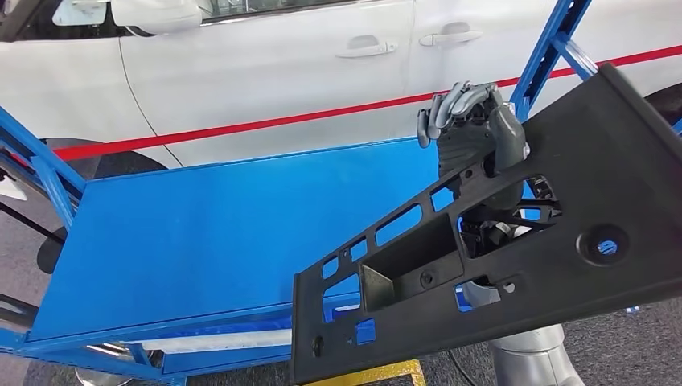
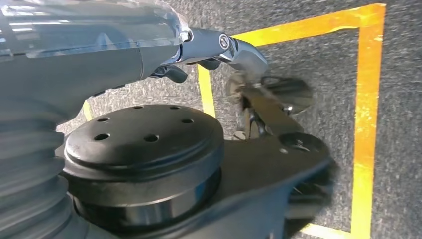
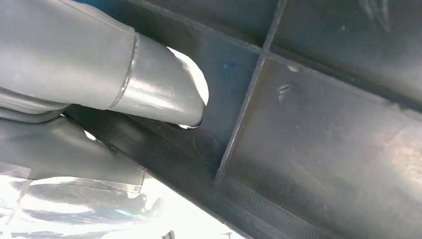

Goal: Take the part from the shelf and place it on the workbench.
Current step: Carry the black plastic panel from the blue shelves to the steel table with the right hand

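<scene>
Behind the scene stands a white car behind a red barrier belt, and in front of it a blue-framed workbench whose flat blue tabletop spreads across the left and middle of the head view. On the right, the right hand holds the part, a long black plastic panel with a row of cut-out windows, a recessed pocket and a round hole. The panel is off the shelf and hangs tilted in the air, its low near end over the near edge of the tabletop and its high end up at the right by a slanting blue upright. The fingers stick out past the panel's far edge while the thumb presses its face; in the right wrist view the thick grey thumb lies against the ribbed underside of the panel. So the taking looks done, and what is left is to lower the panel flat onto the tabletop and let go. The left hand cannot be judged: the left wrist view looks down at grey floor with yellow tape lines, and its fingers are not clear. No container is to be seen.
</scene>
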You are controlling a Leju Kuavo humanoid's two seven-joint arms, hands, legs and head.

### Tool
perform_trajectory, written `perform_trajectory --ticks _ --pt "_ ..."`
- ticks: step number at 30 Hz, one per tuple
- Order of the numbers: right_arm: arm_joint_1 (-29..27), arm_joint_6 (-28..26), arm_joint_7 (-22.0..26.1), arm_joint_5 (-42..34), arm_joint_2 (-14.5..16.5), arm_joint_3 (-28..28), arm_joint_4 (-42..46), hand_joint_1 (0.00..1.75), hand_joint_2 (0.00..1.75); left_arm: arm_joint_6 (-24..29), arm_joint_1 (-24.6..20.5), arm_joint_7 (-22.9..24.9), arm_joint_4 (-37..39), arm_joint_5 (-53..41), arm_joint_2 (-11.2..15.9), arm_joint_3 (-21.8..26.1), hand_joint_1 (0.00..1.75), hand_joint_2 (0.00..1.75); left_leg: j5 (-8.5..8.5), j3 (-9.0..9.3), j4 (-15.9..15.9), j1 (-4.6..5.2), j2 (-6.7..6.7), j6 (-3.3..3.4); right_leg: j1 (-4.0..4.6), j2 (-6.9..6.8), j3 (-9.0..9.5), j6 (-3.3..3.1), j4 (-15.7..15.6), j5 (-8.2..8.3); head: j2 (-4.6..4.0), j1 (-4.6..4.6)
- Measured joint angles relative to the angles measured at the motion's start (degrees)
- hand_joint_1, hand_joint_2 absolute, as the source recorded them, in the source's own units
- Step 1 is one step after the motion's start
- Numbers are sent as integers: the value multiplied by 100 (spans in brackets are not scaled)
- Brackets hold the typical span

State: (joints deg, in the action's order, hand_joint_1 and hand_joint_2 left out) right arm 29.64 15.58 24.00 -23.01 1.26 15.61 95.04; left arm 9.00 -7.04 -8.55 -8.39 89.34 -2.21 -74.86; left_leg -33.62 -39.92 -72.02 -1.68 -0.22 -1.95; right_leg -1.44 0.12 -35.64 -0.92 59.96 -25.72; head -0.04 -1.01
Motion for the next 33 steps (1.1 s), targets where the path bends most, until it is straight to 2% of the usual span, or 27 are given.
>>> perform_trajectory --ticks 1,2,3,5,6,7,9,13,16,18,20,21,22,24,25,26,28,30,31,33 --pt "-1 1 0 -1 1 0 -11 175 0 -1 0 0 0 -1 0 0 0 175 -114 -51 -267 7 0 12 26 -6 -46 -14 4 33 0 1" --pt "-2 3 1 -1 1 0 -20 175 0 -4 0 -1 0 -1 0 0 0 175 -117 -7 -340 18 0 36 52 -9 -90 -22 9 67 -1 0" --pt "-3 4 4 -1 1 0 -26 175 0 -8 0 -1 0 -2 0 0 0 175 -19 151 -186 35 0 74 75 -9 -130 -25 14 99 -1 -1" --pt "-3 8 12 -2 1 -1 -29 175 0 -16 -9 -2 0 -3 7 0 0 175 240 685 587 96 -3 195 104 -9 -184 -21 19 160 -1 1" --pt "-1 9 15 -3 0 -2 -29 175 0 -19 -16 -2 0 -3 15 0 0 175 305 931 965 126 -3 250 117 -9 -200 -9 20 186 0 3" --pt "0 10 17 -4 -1 -2 -29 175 0 -21 -22 -2 0 -3 22 0 0 175 319 1094 1219 149 -3 290 125 -10 -210 1 20 205 0 6" --pt "2 11 18 -5 -2 -2 -29 175 0 -21 -26 -2 0 -3 31 0 0 175 297 1194 1371 163 -1 309 138 -11 -220 18 21 221 0 9" --pt "2 11 18 -5 -2 -2 -29 175 0 -21 -27 -2 0 -3 31 0 0 175 299 1195 1372 163 0 308 138 -11 -220 19 21 222 0 9" --pt "3 11 17 -5 -4 -2 -29 175 0 -23 -28 -3 0 -5 29 0 0 175 331 1179 1370 167 2 278 123 -13 -219 32 14 236 0 7" --pt "-2 10 17 -5 -5 -2 -35 175 0 -28 -29 -3 0 -7 27 -1 0 175 368 1144 1378 190 0 263 93 -19 -218 69 -3 273 0 3" --pt "-5 8 17 -5 -8 -2 -43 175 0 -33 -26 -1 0 -8 25 -2 0 175 446 1105 1435 201 0 290 80 -18 -220 135 -56 343 0 3" --pt "-5 3 17 -5 -13 -6 -48 175 0 -37 -28 -1 1 -8 24 -2 0 175 543 1060 1482 187 17 324 73 -12 -295 176 112 156 0 7" --pt "-10 -7 17 -4 -21 -10 -57 175 0 -49 -28 0 1 -9 22 -2 0 175 678 903 1475 172 36 349 61 -8 -284 228 355 -2 0 13" --pt "-20 -23 16 -3 -34 -19 -75 175 0 -72 -32 0 2 -11 19 -2 0 175 900 558 1375 152 69 357 25 -8 -26 291 526 -351 0 21" --pt "-30 -25 15 -2 -37 -19 -80 175 0 -83 -31 -1 2 -11 17 -2 0 175 953 410 1290 157 68 328 32 -7 208 282 369 -323 0 19" --pt "-35 -23 16 -2 -38 -19 -79 175 0 -86 -31 -2 2 -11 16 -2 0 175 975 376 1259 162 64 297 45 -2 350 248 138 -320 0 19" --pt "-49 -22 19 1 -41 -18 -80 175 0 -93 -27 -7 2 -9 15 -2 0 175 1037 343 1244 167 58 228 87 11 384 164 27 -310 0 16" --pt "-60 -20 21 9 -43 -17 -87 175 0 -96 -19 -13 2 -8 15 -2 0 175 1031 296 1220 156 49 155 74 0 321 72 -10 -226 0 15" --pt "-64 -17 23 15 -43 -17 -91 175 0 -96 -15 -18 2 -7 15 -2 0 175 910 241 1131 149 45 122 66 -10 273 22 -29 -169 0 13" --pt "-67 -8 30 30 -43 -17 -104 175 0 -96 -10 -39 2 -6 15 -2 0 175 427 54 636 133 41 65 56 -22 143 -47 -50 -60 0 6"
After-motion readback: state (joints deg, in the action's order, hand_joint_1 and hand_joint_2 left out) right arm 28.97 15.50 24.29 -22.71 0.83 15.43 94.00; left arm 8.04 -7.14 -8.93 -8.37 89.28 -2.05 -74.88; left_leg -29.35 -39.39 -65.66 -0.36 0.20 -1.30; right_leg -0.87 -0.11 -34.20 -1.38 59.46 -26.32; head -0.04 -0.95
